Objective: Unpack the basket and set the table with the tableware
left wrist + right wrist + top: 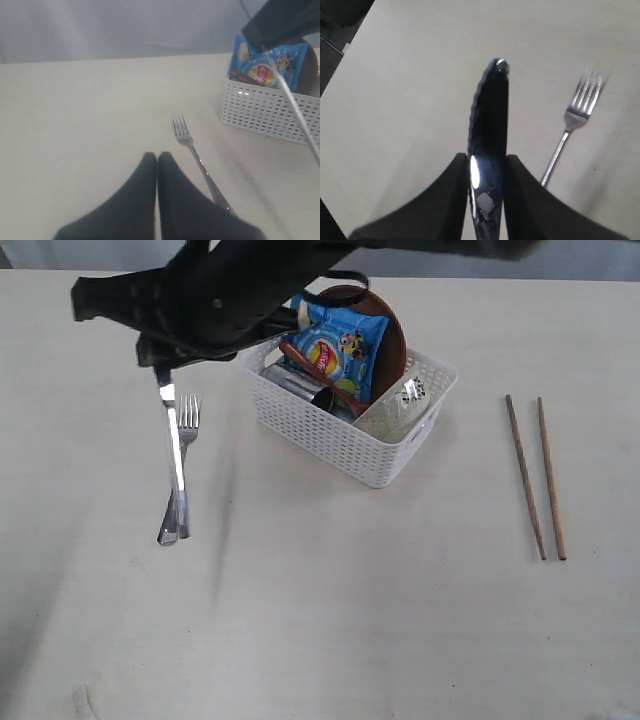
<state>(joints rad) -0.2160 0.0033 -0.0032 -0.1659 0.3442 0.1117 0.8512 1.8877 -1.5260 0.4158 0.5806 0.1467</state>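
Right claw (487, 159) clamps the knife (489, 105), just beside the fork (580, 102). Best to lay it flat and parallel before letting go. Left claw (157, 159) closed, empty.

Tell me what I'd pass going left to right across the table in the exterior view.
the knife → the fork close beside it → the basket → the chopsticks

A cream-white table (320, 640) carries a white perforated basket (330, 435) toward twelve o'clock, a steel fork (185, 470) toward nine o'clock, and two wooden chopsticks (525, 477), lying apart, toward three o'clock.
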